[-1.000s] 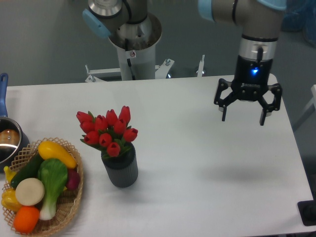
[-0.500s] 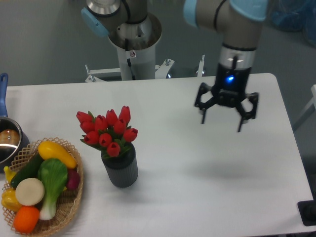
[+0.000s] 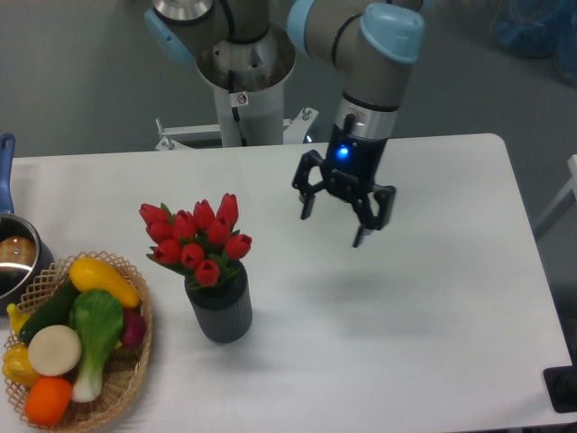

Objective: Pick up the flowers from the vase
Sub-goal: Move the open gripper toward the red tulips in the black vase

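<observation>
**Claw spread wide above the table, flowers in the vase**

At the far left edge of the table I see a steel pot with a blue handle, cut off by the frame. Just in front of it, at the near left corner, sits a wicker basket holding vegetables: a yellow one, a dark green one, a green-and-white leafy one, a pale round one and an orange one.

Right beside the basket, toward the near edge, stands the dark ribbed vase, upright. The flowers, red tulip buds with a little green showing, sit in its mouth, clustered and leaning slightly toward the left.

Further right, above the middle of the table and nearer the far edge, I have the gripper pointing down, tilted a little. Its fingers are spread apart and hold nothing. It hangs in the air, well apart from the flowers, with a blue light lit on the wrist above it. Its shadow falls on the tabletop below.
</observation>
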Robot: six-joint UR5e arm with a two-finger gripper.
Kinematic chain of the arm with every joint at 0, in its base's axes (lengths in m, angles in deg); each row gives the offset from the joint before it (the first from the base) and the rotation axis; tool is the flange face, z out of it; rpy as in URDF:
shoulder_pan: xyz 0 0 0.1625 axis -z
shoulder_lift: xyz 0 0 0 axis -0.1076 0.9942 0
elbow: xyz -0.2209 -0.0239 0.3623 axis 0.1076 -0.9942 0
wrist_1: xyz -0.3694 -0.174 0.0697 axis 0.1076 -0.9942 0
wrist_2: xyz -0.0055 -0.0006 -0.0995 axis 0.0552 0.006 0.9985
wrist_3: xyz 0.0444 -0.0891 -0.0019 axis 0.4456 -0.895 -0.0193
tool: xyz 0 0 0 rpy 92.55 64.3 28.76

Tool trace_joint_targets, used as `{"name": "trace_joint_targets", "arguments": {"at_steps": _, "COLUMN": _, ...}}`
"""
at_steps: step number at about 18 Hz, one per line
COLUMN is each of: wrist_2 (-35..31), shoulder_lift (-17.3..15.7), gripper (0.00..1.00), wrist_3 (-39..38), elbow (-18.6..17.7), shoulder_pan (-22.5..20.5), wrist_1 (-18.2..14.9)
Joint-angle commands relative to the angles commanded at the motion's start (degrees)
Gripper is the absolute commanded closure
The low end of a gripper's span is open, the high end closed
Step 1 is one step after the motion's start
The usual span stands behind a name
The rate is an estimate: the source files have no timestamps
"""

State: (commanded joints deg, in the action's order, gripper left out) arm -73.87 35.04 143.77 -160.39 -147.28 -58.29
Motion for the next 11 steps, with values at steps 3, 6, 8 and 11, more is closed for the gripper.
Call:
{"name": "trace_joint_targets", "arguments": {"at_steps": 3, "wrist_2": 7.7, "shoulder_lift": 0.4, "gripper": 0.0, "wrist_3": 2.2, "elbow": -2.0, "shoulder_pan": -0.5, "wrist_1": 0.1}}
{"name": "trace_joint_targets", "arguments": {"at_steps": 6, "wrist_2": 12.2, "shoulder_lift": 0.1, "gripper": 0.0, "wrist_3": 2.3, "elbow": -3.6, "shoulder_pan": -1.0, "wrist_1": 0.1}}
{"name": "trace_joint_targets", "arguments": {"at_steps": 8, "wrist_2": 13.0, "shoulder_lift": 0.1, "gripper": 0.0, "wrist_3": 2.4, "elbow": -4.7, "shoulder_pan": -0.8, "wrist_1": 0.2}}
{"name": "trace_joint_targets", "arguments": {"at_steps": 11, "wrist_2": 17.5, "shoulder_lift": 0.1, "gripper": 0.0, "wrist_3": 2.2, "elbow": -5.8, "shoulder_pan": -0.3, "wrist_1": 0.4}}
